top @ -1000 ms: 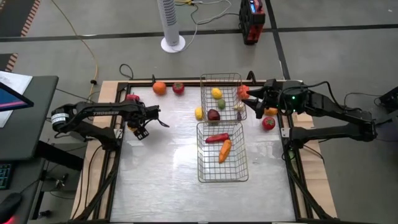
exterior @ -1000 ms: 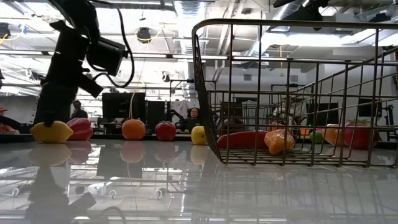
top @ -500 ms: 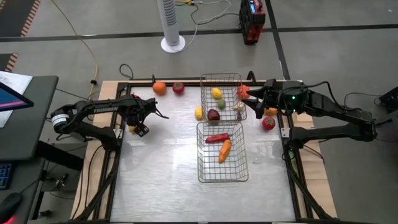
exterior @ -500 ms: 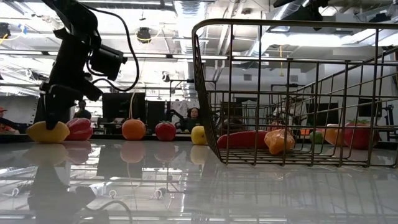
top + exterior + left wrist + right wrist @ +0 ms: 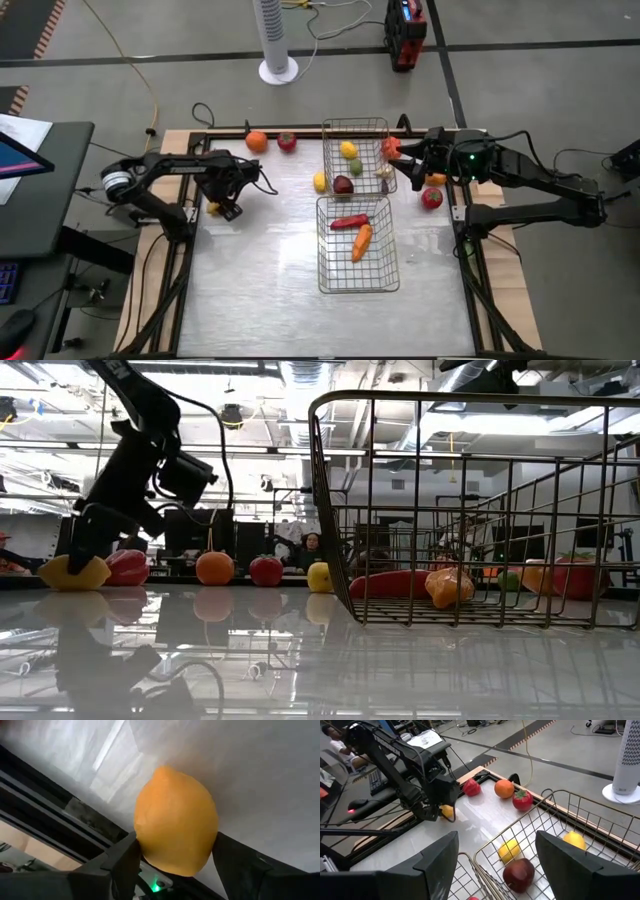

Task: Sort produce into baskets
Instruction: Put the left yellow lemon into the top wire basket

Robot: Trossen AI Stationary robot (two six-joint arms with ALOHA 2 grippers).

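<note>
My left gripper (image 5: 222,208) is at the table's left side, shut on a yellow lemon (image 5: 213,208) that also shows in the low view (image 5: 75,572) and the left wrist view (image 5: 175,840). My right gripper (image 5: 397,165) hovers open and empty at the far basket's right side; its fingers stand wide apart in the right wrist view (image 5: 497,870). The far wire basket (image 5: 355,121) holds a lemon (image 5: 348,150), a lime (image 5: 355,167), a red apple (image 5: 343,184) and garlic (image 5: 383,172). The near wire basket (image 5: 322,250) holds a red pepper (image 5: 348,222) and a carrot (image 5: 361,241). My left gripper has the lemon between its two fingers (image 5: 125,862), one on each of its sides (image 5: 142,845). The fingers come slanting down from above and from the table's right. The lemon rests with its underside on the table (image 5: 75,586).
On the table lie an orange (image 5: 257,141) and a red fruit (image 5: 287,141) at the far edge, another red fruit (image 5: 212,157) far left, a lemon (image 5: 320,181) beside the far basket, and an orange (image 5: 436,179) and a tomato (image 5: 431,198) at the right.
My left arm has come down a little and its gripper has tipped and turned about the lemon while staying at it. The lemon has slid a little toward the table's left edge and stays on the table.
</note>
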